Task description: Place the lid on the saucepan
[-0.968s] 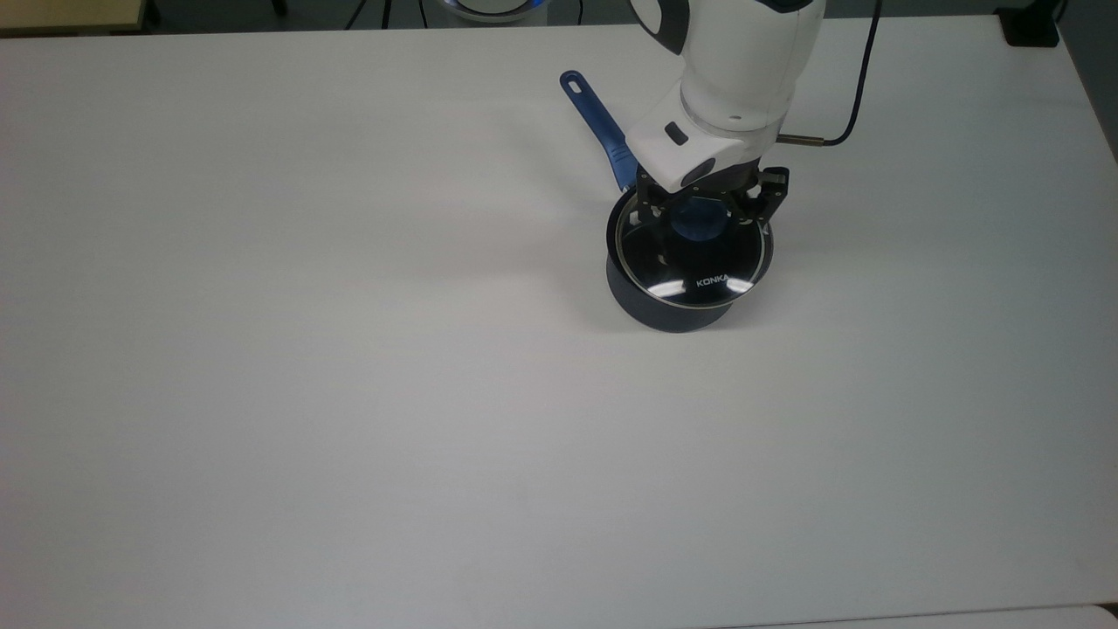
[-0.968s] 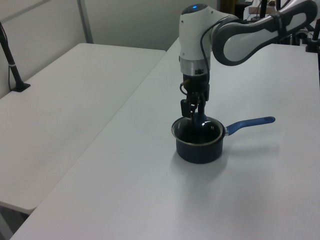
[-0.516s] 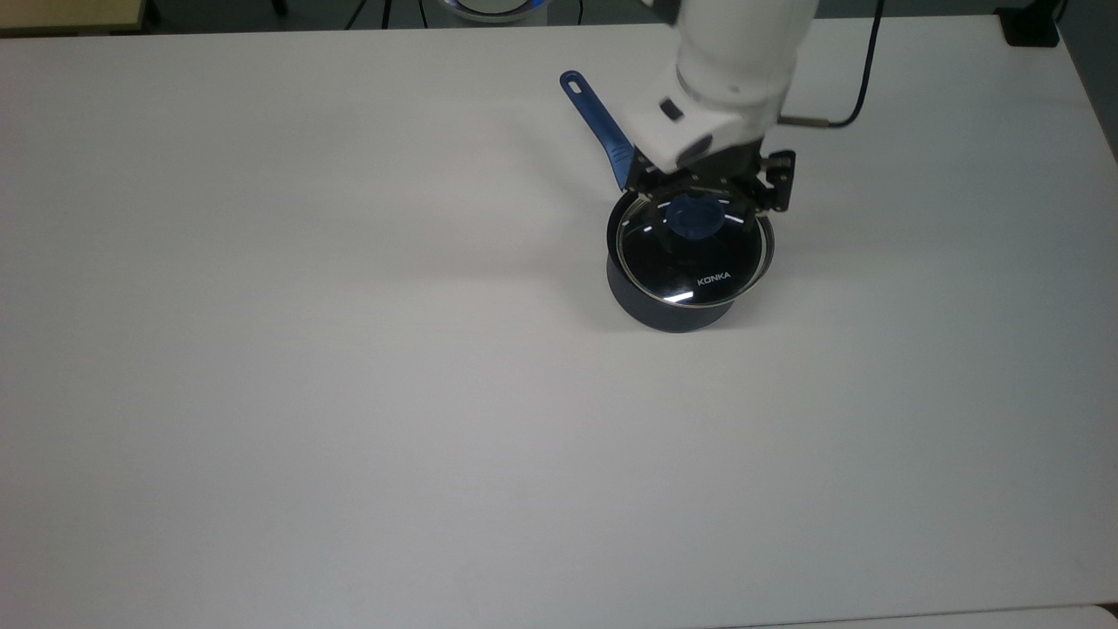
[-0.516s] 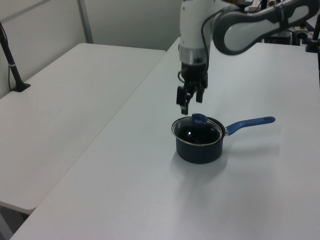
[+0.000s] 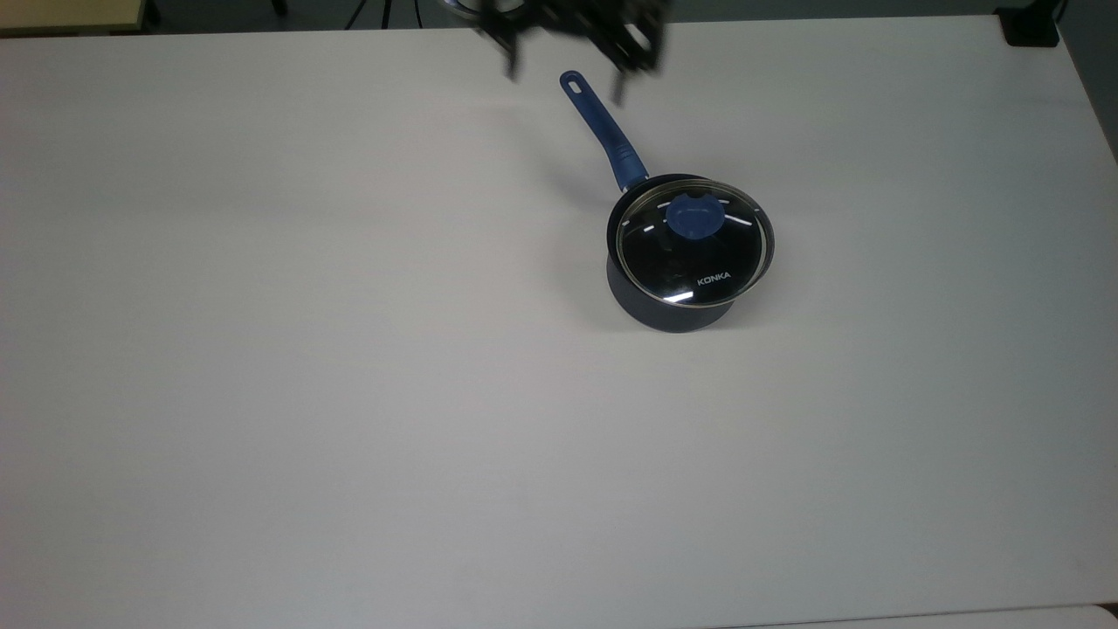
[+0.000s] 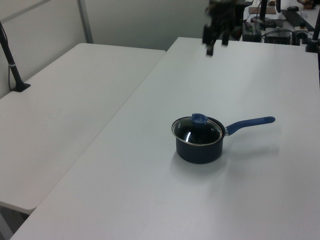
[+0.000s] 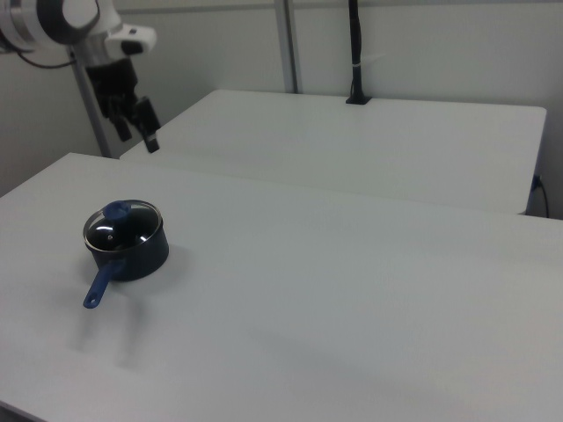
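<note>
The tool [image 5: 566,74] hangs high above the desk [image 5: 349,393], and its two black fingers [image 5: 509,59] stand wide apart with nothing between them. In the top view it is at the upper edge of the picture, and its fingers point down on both sides of the far end of the handle [image 5: 603,131], with clear air between them. In the left view the tool [image 6: 216,44] is well above the desk [image 6: 150,200] and holds nothing. In the right view the tool [image 7: 136,132] hangs under the white arm [image 7: 62,22] at the right view's upper left.

Below the tool, and well apart from it, stands the saucepan [image 5: 668,306]. The lid [image 5: 694,245] lies flat on its rim and covers the opening fully. The blue knob [image 5: 694,217] is at the centre of the lid, and the white word "KONKA" is on the glass. In the left view the saucepan [image 6: 198,150] is lower than the tool and closer to the camera, the lid [image 6: 197,132] sits on it, and the handle [image 6: 250,123] points to the left view's right. In the right view the saucepan [image 7: 141,257] is below the tool, the lid [image 7: 123,224] rests on it, and the handle [image 7: 101,283] points toward the lower left.

Farther away, a second desk [image 6: 60,110] stands beside the first one, with a thin gap between them. A black pole [image 7: 354,53] stands at its far edge in the right view.
</note>
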### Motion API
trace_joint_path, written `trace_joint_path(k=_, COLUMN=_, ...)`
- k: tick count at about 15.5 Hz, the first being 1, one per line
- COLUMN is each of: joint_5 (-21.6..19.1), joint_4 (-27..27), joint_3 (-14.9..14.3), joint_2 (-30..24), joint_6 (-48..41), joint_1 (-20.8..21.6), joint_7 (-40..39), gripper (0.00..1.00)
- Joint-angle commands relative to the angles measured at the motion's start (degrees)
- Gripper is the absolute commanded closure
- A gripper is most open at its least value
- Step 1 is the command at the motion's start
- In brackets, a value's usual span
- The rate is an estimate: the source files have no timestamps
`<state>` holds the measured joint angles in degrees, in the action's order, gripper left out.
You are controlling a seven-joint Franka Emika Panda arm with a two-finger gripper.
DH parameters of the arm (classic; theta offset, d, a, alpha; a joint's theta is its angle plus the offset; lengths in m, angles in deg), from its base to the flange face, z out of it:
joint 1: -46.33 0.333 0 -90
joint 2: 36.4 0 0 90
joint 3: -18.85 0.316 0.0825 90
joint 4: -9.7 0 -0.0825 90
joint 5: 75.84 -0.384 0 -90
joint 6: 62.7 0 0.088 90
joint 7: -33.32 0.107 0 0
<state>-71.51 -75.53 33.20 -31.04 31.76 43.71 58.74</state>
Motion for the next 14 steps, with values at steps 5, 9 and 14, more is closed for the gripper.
trace_joint_path(k=5, joint_5=-0.29, joint_4=-6.18, joint_3=-10.56, joint_2=-7.11, joint_6=0.37, joint_1=0.15, joint_7=-23.31, gripper=0.0)
trace_joint_path(k=9, joint_5=-0.47, joint_4=-6.35, joint_3=-11.36, joint_2=-7.02, joint_6=0.55, joint_1=0.77, joint_7=-23.14, gripper=0.0)
trace_joint_path(k=14, joint_5=-0.47, joint_4=-6.53, joint_3=-11.36, joint_2=-7.02, joint_6=0.46, joint_1=0.77, joint_7=-23.05, gripper=0.0)
